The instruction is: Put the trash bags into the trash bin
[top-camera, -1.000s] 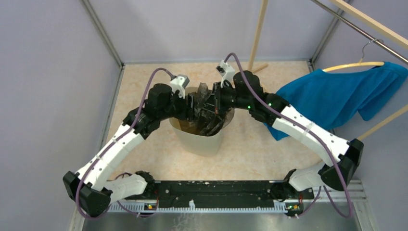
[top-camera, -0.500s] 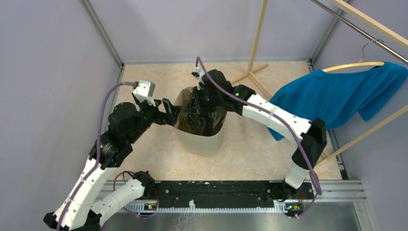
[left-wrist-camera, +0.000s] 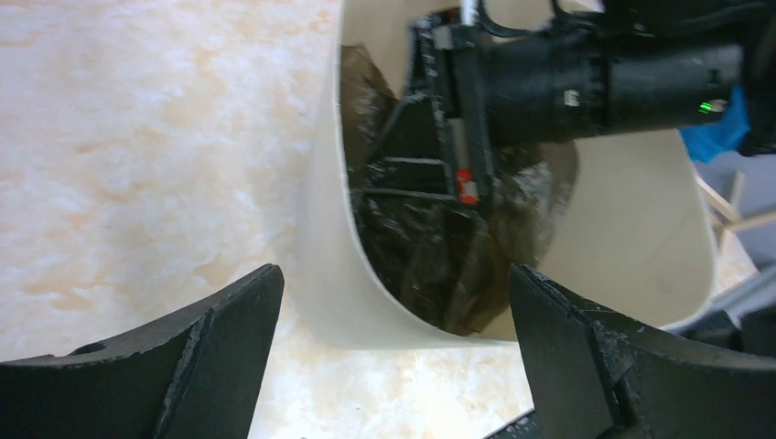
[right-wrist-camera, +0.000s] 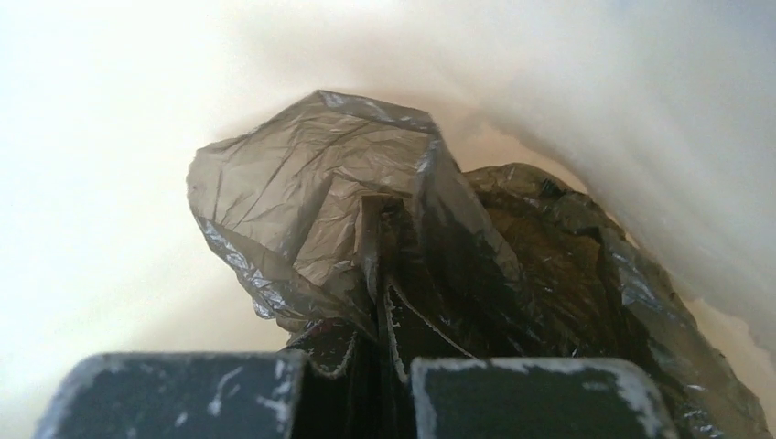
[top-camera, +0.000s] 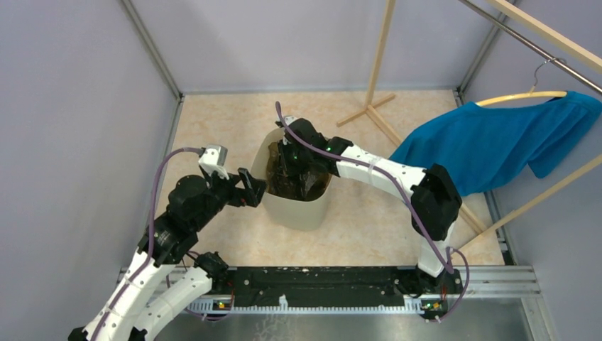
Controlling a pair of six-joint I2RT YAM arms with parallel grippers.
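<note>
On the left we see the left gripper (top-camera: pixel 253 189) with its jaws spread wide and nothing between them, hanging just beside the left wall of the trash bin (top-camera: pixel 298 210) and apart from the bag. Through its wrist camera, the left gripper (left-wrist-camera: pixel 393 297) frames the bin's (left-wrist-camera: pixel 322 229) near rim between its two fingers. Inside the bin lies the trash bag (top-camera: pixel 304 186), crumpled, dark and glossy (left-wrist-camera: pixel 430 265). The right gripper (top-camera: pixel 292 168) reaches down into the bin from the right. Its jaws (right-wrist-camera: pixel 380 274) are closed tight on a fold of the bag (right-wrist-camera: pixel 302 201), and the film bunches around the fingertips against the cream wall.
</note>
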